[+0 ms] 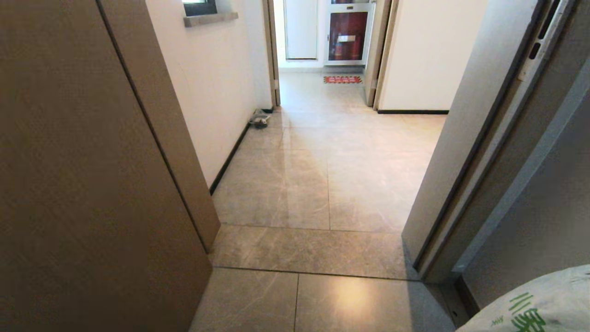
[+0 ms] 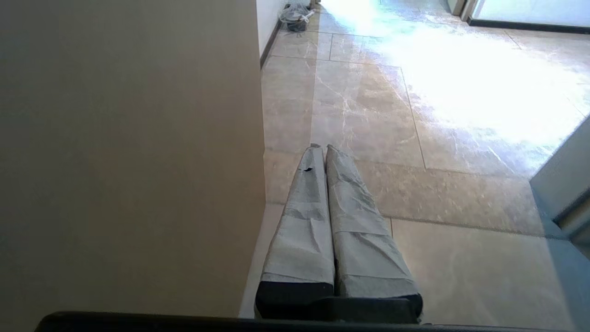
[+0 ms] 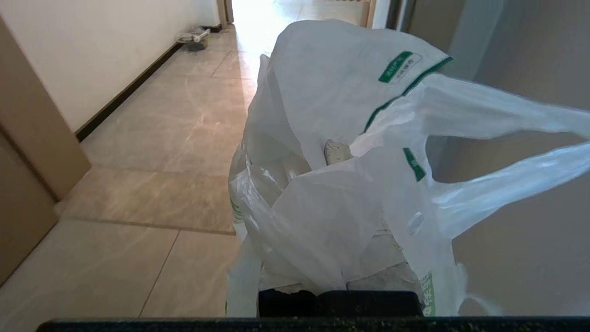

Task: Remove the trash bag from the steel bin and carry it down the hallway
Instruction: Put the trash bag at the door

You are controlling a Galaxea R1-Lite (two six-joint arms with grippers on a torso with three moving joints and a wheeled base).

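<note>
Head view: no arm visible here. Only a corner of the trash bag [image 1: 534, 306] with green print, low on the right side, beside a grey door frame [image 1: 465, 152]. Ahead, the hallway [image 1: 322, 175] of glossy tiles, running to a red fire cabinet [image 1: 348, 36] and a red mat [image 1: 342, 79] at the far end. A brown panel [image 1: 92, 184] close on the left. A small greyish bag [image 1: 259, 120] on the floor by the left wall, well ahead. No steel bin anywhere in view, so probably the bag already out of it.

Left wrist view: left gripper [image 2: 322, 146] with padded fingers pressed together, nothing between them, pointing forward over the tiles, just beside the brown panel. Idle, it seems.

Right wrist view: right gripper [image 3: 339, 295] almost fully hidden under the trash bag, closed tight and apparently pinching the plastic near its base. Bag bulging up in front of the gripper, mouth partly open, loop handles stretching off to one side. Inside, crumpled pale items, not possible to name.

For the step in hand, carrying: better to keep the grip firm, hold the bag off the door frame, steer to the middle of the passage, and go slowly so the thin plastic does not tear or swing.
</note>
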